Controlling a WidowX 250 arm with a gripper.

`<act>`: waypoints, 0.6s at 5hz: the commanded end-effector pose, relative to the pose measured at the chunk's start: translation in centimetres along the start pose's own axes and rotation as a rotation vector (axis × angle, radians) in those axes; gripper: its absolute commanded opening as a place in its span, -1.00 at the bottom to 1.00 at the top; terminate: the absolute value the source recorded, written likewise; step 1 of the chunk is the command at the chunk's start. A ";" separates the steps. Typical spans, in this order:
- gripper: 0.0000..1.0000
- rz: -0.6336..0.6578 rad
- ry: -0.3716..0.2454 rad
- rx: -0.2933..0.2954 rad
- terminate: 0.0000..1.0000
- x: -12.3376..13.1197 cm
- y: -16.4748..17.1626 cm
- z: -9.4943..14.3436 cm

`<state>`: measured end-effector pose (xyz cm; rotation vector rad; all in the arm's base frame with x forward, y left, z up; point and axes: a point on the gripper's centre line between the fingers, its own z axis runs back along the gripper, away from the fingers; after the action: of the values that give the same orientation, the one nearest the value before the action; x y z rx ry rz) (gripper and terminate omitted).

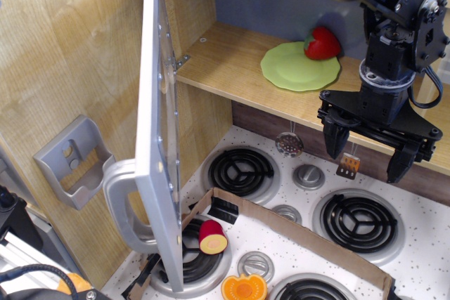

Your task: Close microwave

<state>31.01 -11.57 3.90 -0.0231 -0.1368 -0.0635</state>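
The microwave door [156, 124] stands wide open, seen edge-on, with its grey plastic frame and its big silver loop handle [121, 201] at the lower left. The wooden interior [232, 68] holds a green plate [301, 67] with a red strawberry [322, 44]. My gripper [369, 151] hangs open and empty in front of the microwave's lower right edge, well to the right of the door, black fingers [335, 142] pointing down above the stove.
A white toy stove [295, 201] with black coil burners and silver knobs lies below. A cardboard strip [295, 226] crosses it. A red toy food piece [212, 237] and an orange slice [243, 289] sit near the door's bottom. A small grey wall holder [74, 163] is on the left.
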 end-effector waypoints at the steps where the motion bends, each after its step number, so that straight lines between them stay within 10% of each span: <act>1: 1.00 0.000 0.000 0.000 -1.00 0.0 0.0 0.0; 3: 1.00 -0.068 -0.035 0.077 -1.00 -1.6 0.5 4.1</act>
<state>28.28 -10.71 6.45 0.0730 -0.1320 -0.1314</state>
